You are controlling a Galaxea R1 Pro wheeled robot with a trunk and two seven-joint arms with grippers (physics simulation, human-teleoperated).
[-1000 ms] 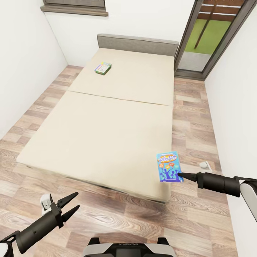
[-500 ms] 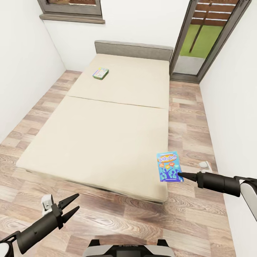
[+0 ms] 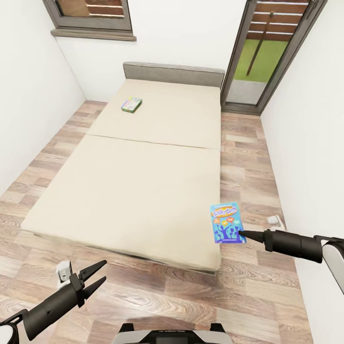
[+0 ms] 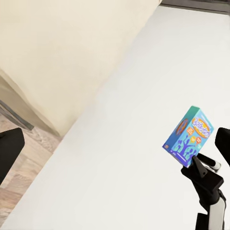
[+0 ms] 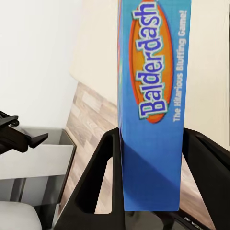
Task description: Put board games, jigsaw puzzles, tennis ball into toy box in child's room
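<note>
— Nearest, at the left?
— Left claw (image 3: 99,274), low over the plank floor (image 3: 157,296), short of the foot edge of the bed (image 3: 138,181). Fingers spread wide, nothing between them.

— And the right claw?
— Right claw (image 3: 242,234), out beyond the bed's near right corner, pinching the bottom edge of the blue game box (image 3: 226,223). Box held upright, clear of the mattress, printed face toward the head camera. From the right wrist camera: the two black fingers (image 5: 98,184) pressed against either side of the box (image 5: 152,103), "Balderdash" legible along the cover. From the left wrist camera: same box (image 4: 188,137), tilted, gripped from below by the right claw (image 4: 194,165), white wall behind.

— Anything by that corner on the floor?
— Small pale object (image 3: 274,220) beside the right wall, past the arm. Too small to identify.

— Further on, on the bed?
— Plain beige mattress, a seam across the middle. Second game box (image 3: 131,104), yellow-green with red, lying flat near the head end, toward the left edge, well apart from the held box.

— Beyond that?
— Grey headboard (image 3: 173,74) against the white back wall. Window (image 3: 90,14) with a dark frame high at the left; glass door (image 3: 265,52) at the right corner, green lawn and wooden slats outside.
</note>
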